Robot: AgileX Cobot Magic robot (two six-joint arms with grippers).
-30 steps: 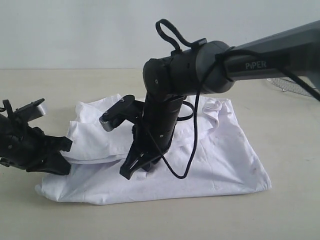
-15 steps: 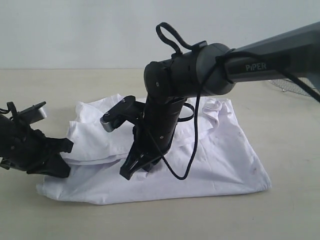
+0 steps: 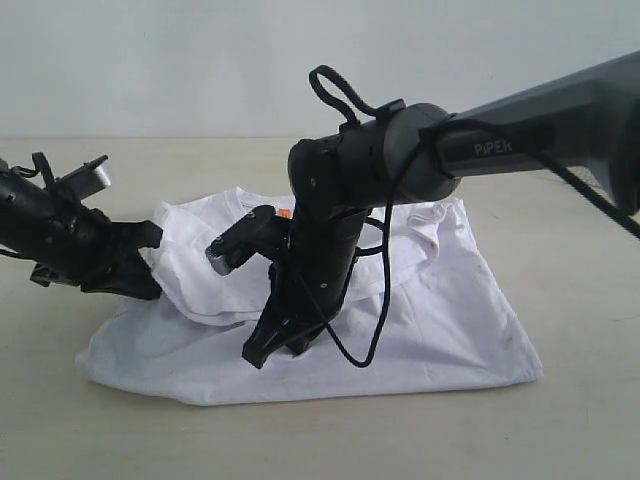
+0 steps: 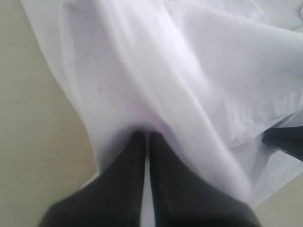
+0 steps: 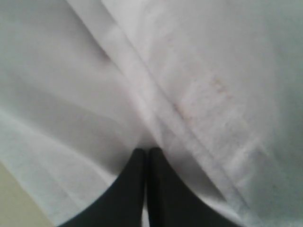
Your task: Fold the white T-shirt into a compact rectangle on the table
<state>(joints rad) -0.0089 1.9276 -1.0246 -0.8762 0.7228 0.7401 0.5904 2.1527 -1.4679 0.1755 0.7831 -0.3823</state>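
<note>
The white T-shirt lies crumpled on the table, with a small orange neck tag showing near its back edge. My left gripper is at the shirt's left side, shut on a lifted fold of cloth that hangs above the lower layer. Up close, the left gripper has its dark fingers together and white fabric gathered at the tips. My right gripper points steeply down onto the shirt's front middle. Its fingers are shut, with the cloth tented at their tips.
The right arm reaches in from the upper right across the shirt's far half. A black cable loop hangs from it over the cloth. Bare tabletop surrounds the shirt in front and to the right.
My left gripper has risen and drawn back, lifting the shirt's left fold off the table. The orange neck tag has come into view. The right gripper stays pressed at the same spot.
</note>
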